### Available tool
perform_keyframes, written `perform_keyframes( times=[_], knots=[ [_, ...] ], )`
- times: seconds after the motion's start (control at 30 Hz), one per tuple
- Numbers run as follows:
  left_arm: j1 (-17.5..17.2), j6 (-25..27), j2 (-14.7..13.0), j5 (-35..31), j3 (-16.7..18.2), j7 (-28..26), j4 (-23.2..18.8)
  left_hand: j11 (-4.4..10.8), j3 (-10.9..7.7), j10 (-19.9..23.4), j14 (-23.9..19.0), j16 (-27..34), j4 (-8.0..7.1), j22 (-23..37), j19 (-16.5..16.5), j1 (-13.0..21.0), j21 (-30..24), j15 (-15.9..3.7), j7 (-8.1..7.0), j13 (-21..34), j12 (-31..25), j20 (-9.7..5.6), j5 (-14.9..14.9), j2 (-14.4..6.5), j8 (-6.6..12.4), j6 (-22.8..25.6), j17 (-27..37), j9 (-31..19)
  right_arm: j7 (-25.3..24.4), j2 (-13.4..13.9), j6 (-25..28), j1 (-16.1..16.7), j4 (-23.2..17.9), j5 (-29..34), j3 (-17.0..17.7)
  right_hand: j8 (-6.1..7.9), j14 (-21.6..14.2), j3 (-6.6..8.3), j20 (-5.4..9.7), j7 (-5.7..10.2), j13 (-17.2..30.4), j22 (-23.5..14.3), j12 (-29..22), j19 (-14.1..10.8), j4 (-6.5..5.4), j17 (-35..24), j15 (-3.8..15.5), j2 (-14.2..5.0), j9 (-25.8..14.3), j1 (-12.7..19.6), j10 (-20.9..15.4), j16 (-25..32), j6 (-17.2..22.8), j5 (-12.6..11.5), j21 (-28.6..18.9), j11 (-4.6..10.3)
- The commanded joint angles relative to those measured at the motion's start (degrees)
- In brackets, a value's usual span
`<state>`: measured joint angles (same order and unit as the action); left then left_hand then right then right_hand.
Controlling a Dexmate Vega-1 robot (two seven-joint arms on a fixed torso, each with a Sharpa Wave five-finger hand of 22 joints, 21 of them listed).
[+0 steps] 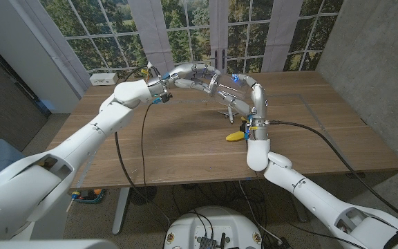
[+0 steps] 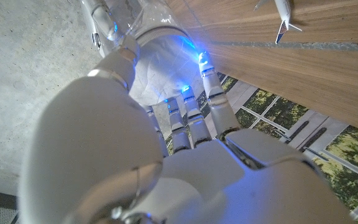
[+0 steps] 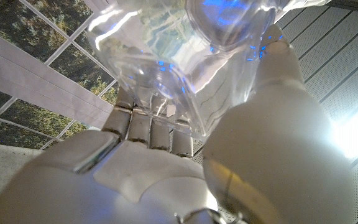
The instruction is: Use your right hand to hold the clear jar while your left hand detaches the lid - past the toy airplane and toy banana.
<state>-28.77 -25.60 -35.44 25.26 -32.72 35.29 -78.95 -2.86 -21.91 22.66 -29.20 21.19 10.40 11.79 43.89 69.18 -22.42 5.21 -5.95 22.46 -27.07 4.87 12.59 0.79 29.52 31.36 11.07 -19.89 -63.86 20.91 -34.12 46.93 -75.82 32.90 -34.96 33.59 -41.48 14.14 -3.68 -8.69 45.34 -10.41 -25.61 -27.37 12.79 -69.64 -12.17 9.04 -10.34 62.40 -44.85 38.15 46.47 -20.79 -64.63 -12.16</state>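
The clear jar hangs on its side above the far middle of the table, between both hands. My right hand grips its body; the right wrist view shows the fingers and thumb wrapped around the clear jar. My left hand grips the lid end; in the left wrist view its fingers curl over the white lid. The toy airplane stands on the table just under the jar, also visible as the airplane. Nearer me lies the toy banana.
A white box sits at the table's far left corner. Black cables run along both arms and over the near table edge. Windows stand behind the table, a grey wall to the right.
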Motion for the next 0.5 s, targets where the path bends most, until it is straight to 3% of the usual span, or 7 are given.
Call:
perform_keyframes(
  times=[0.03, 0.13, 0.2, 0.33, 0.5],
  knots=[
    [-3.81, 3.87, -0.9, 0.81, 1.77, -6.17, -5.32, 7.12, 2.45, 19.31, -21.03, 8.27, -0.03, 1.49, 14.08, 9.51, -6.0, -18.99, 8.45, 9.19, -3.55, -17.69, -0.44, -5.68, 5.36, 13.05, 12.76, -3.34, -0.14, -0.71, -0.29, 1.68, -1.05, 3.61, 2.39, 0.46, -16.93, 5.52, 12.98, 16.62, 1.31, -0.09, 0.16, 6.74, -4.88, -0.21, 25.19, -5.91, -1.15, 4.31, -23.71, 0.34, 17.84, -0.22, -0.35, 22.87],
    [-4.95, 6.41, -1.4, 1.91, 2.28, -7.75, -7.48, 6.65, 3.6, 21.1, -25.74, 8.55, -0.09, 2.6, 17.09, 11.76, -10.9, -19.12, 8.9, 10.61, -3.4, -17.38, -0.41, -4.95, 5.52, 13.45, 12.12, -4.34, -0.14, -1.0, -0.74, 2.26, -1.35, 4.62, 3.31, 0.45, -16.92, 5.54, 13.0, 16.63, 1.43, -0.09, 0.17, 6.82, -4.9, -0.21, 25.19, -5.94, -1.15, 4.3, -23.67, 0.32, 17.84, -0.22, -0.34, 22.95],
    [-6.02, 8.74, -1.57, 3.33, 2.75, -9.17, -9.11, 4.78, 3.46, 24.45, -29.36, 7.73, -0.55, 3.22, 19.04, 11.93, -14.52, -18.99, 9.35, 10.44, -3.41, -17.28, -0.25, -5.74, 5.47, 13.39, 10.81, -5.18, -0.14, -1.51, -1.07, 2.85, -1.56, 6.12, 4.37, 0.45, -16.93, 5.56, 12.97, 16.76, 1.41, -0.1, 0.28, 6.92, -4.91, -0.21, 25.19, -5.99, -1.16, 4.31, -23.6, 0.31, 17.87, -0.22, -0.33, 23.04],
    [-7.03, 13.89, -2.1, 6.88, 3.22, -9.76, -11.37, 3.37, 3.25, 31.06, -35.76, 6.09, -1.14, 3.12, 21.19, 9.82, -19.18, -18.75, 10.78, 8.72, -3.09, -17.14, -0.39, -6.86, 4.08, 13.68, 7.34, -4.15, -0.14, -1.91, -1.46, 3.73, -2.15, 8.22, 5.64, 0.41, -16.88, 5.57, 12.97, 16.82, 1.45, -0.1, 0.34, 7.08, -4.87, -0.22, 25.2, -5.95, -1.17, 4.35, -23.67, 0.27, 17.83, -0.21, -0.31, 23.09],
    [-7.43, 24.24, -3.33, 12.98, 3.46, -9.85, -14.77, 2.2, 3.1, 36.37, -41.04, 4.33, -1.97, 1.61, 23.4, 5.23, -22.6, -18.53, 13.59, 5.93, -1.99, -16.81, -0.92, -7.68, 2.59, 13.77, 3.55, -3.7, -0.14, -2.26, -2.4, 4.61, -2.7, 10.28, 6.86, 0.39, -16.8, 5.57, 12.91, 16.9, 1.65, -0.11, 0.33, 7.15, -4.87, -0.22, 25.19, -5.92, -1.17, 4.35, -23.67, 0.21, 17.83, -0.2, -0.33, 23.09]
  ],
)
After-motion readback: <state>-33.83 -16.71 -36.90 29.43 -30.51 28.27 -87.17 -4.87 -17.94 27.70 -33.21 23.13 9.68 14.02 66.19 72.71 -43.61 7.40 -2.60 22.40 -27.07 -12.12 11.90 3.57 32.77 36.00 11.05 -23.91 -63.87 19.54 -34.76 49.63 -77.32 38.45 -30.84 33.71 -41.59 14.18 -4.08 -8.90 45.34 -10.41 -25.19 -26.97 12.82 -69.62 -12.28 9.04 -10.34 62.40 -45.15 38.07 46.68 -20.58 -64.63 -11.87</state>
